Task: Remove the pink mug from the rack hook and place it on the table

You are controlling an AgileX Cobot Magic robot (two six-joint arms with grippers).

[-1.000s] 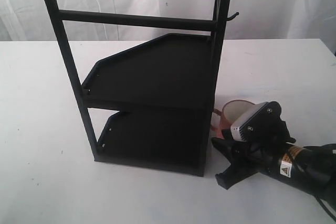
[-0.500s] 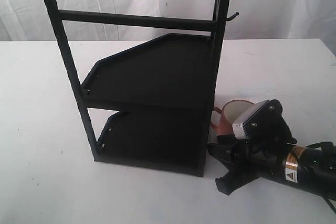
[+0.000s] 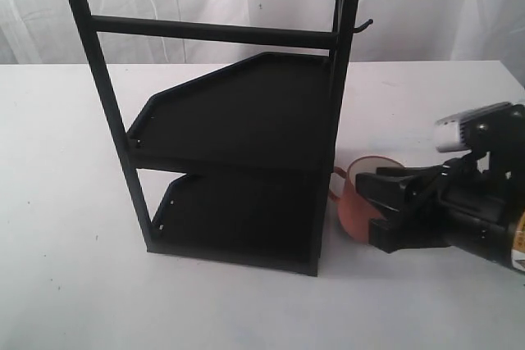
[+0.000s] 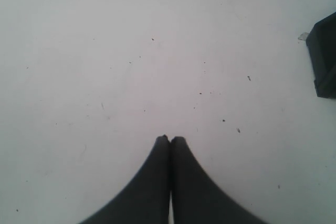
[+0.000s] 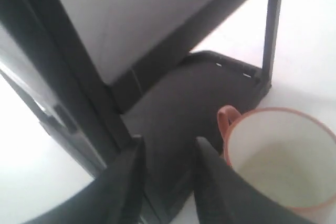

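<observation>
Hovering beside the pink mug (image 5: 275, 156) — right hand (image 5: 169, 141) slightly parted, empty.

The setting reads as a robotics lab test bench. A broad, plain white table (image 3: 66, 202), marked with a few tiny dark specks, is backed by a creased white fabric backdrop (image 3: 443, 6) that screens off the room behind it. On the tabletop stand two simple props: a tall black metal rack (image 3: 246, 112) and a pink mug (image 3: 354, 211) just beside it. A black robot arm (image 3: 472, 211) reaches in from the right, carrying a silver wrist camera (image 3: 461, 130) and a yellow label (image 3: 518, 239).
</observation>
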